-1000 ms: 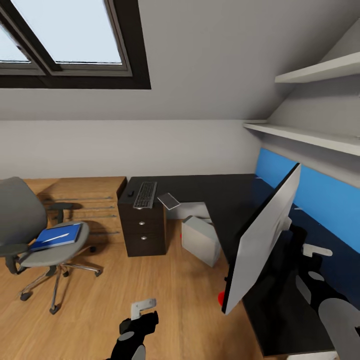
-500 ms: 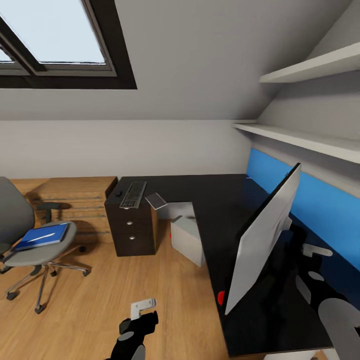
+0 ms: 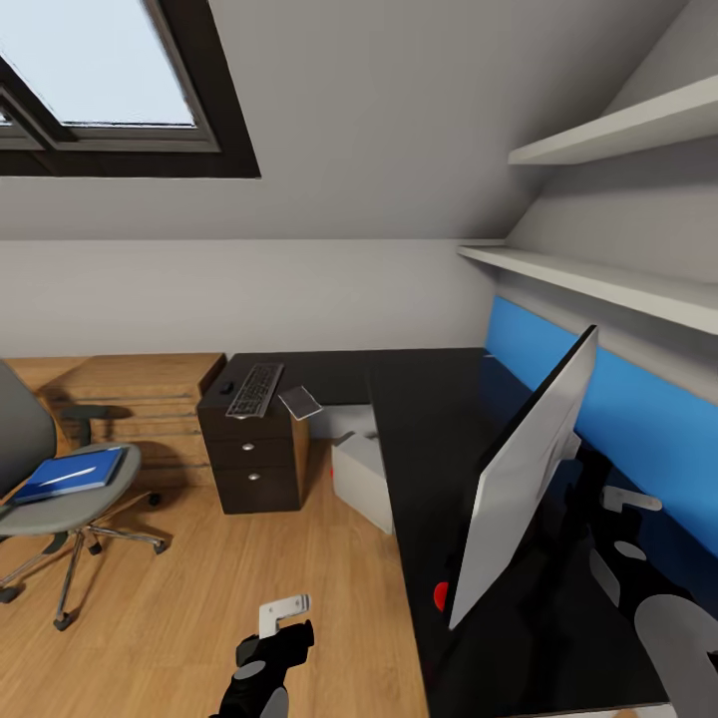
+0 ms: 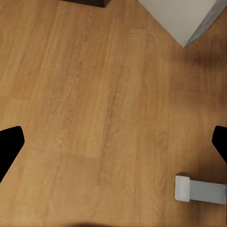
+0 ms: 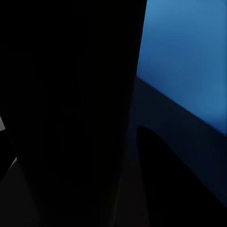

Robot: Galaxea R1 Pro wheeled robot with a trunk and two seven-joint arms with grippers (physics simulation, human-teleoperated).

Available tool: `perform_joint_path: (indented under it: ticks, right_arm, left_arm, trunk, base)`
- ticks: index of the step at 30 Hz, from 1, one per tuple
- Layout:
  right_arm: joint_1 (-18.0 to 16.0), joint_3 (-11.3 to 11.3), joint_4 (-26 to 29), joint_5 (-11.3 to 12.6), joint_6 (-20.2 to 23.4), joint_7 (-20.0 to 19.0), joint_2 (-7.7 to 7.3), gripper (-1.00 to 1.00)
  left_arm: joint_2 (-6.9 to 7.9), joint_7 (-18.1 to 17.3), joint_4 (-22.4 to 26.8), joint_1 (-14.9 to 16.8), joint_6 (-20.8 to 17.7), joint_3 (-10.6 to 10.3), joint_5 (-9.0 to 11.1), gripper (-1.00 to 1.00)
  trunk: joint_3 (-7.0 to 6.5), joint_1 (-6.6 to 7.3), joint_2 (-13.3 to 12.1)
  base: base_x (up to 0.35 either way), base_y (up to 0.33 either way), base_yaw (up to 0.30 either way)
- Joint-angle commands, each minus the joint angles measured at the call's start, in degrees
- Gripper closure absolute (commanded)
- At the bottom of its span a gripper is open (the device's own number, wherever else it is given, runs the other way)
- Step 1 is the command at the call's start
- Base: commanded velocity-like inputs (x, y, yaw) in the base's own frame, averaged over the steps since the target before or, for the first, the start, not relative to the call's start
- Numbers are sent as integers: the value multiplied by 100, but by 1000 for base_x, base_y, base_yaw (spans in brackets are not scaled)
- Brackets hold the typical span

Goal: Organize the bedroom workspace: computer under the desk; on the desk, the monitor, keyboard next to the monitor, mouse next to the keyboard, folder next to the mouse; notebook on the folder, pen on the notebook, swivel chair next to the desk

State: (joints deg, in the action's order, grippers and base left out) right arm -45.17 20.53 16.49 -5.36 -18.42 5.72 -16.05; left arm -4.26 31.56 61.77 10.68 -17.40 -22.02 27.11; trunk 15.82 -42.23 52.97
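Wood floor (image 3: 199, 598) slid left as my camera turned; wide black monitor (image 3: 519, 479) stays by my right gripper (image 3: 623, 499), grip unclear; left gripper (image 3: 284, 613) spread wide.

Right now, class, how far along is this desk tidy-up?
Done: the wide black silver-backed monitor, slim grey keyboard and small black mouse lie on the glossy black desk; the light grey computer tower stands partly under it.
In hand: left gripper open over floor; right gripper hold unclear.
Left: bright blue folder with white pen on the grey swivel chair; thin grey notebook unstacked.
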Motion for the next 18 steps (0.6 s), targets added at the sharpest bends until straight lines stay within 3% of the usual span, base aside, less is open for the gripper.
perform_joint_path:
  ticks: [1,9,18]
  right_arm:
    - [0,-49,-30,41,-30,69,-3,100]
    - [0,-49,-35,35,-30,69,-3,100]
    - [-1,-49,-47,35,-30,69,5,100]
  left_arm:
    - [2,46,8,4,-18,-8,39,-100]
    - [4,55,2,7,-18,-4,40,-100]
    - [4,60,2,5,-18,-4,40,-100]
  trunk:
    - [10,-3,3]
    - [10,-3,3]
    - [10,-3,3]
  base:
    - [116,-129,0]
    - [131,-153,0]
    - [42,-22,0]
